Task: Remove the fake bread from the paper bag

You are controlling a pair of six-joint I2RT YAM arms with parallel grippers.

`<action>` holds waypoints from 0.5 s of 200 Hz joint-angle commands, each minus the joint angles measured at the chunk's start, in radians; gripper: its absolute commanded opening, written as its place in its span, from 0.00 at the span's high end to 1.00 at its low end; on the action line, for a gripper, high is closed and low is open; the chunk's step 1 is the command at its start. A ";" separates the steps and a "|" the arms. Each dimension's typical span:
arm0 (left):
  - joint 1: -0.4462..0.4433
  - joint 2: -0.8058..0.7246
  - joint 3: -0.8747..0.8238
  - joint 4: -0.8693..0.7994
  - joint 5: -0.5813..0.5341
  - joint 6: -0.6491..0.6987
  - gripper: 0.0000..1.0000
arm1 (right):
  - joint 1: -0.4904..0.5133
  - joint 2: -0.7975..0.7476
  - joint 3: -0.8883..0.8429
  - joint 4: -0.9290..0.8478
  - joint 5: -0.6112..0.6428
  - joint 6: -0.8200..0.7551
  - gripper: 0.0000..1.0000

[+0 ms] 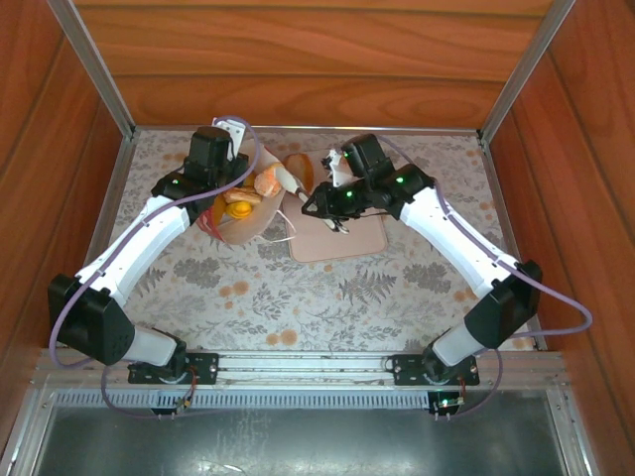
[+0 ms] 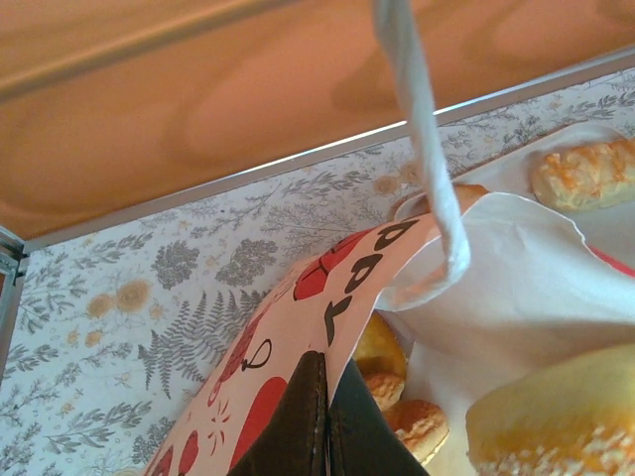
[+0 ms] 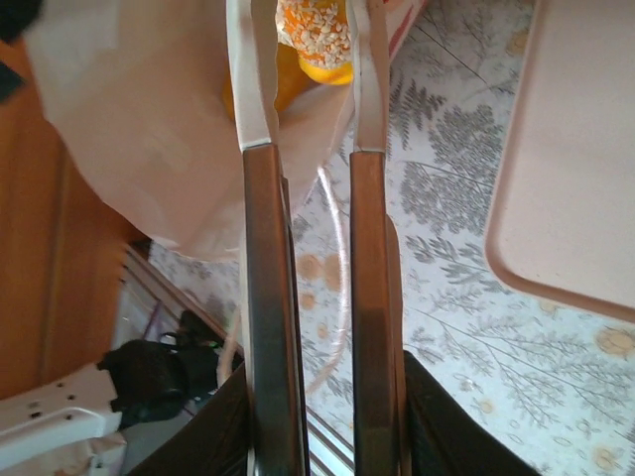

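The paper bag (image 1: 241,228) is held upright over the back left of the table, its mouth facing up. My left gripper (image 2: 327,397) is shut on the bag's printed edge (image 2: 298,327), and one cord handle (image 2: 422,119) hangs in front. Several golden fake breads (image 2: 382,347) sit inside the bag, with a larger one (image 2: 566,416) near the mouth. At the bag's mouth my right gripper (image 3: 313,20) has its long fingers (image 3: 260,99) closed on a crumb-topped fake bread (image 3: 316,35). From above, that bread (image 1: 265,183) sits just left of the right gripper (image 1: 288,186).
A pale beige tray (image 1: 347,243) lies right of the bag, its rim (image 3: 516,268) close to my right fingers. Two pastries rest on the back of the tray, right of the bag. Wooden walls and metal rails (image 1: 298,127) enclose the patterned table.
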 commanded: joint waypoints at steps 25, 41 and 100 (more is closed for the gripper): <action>0.005 -0.015 -0.004 0.032 -0.013 -0.016 1.00 | -0.030 -0.093 -0.031 0.159 -0.095 0.095 0.77; 0.005 -0.012 -0.002 0.032 -0.013 -0.017 1.00 | -0.038 -0.122 -0.043 0.170 -0.101 0.105 0.77; 0.005 -0.004 -0.002 0.032 -0.010 -0.023 1.00 | -0.071 -0.246 -0.073 0.181 -0.098 0.114 0.77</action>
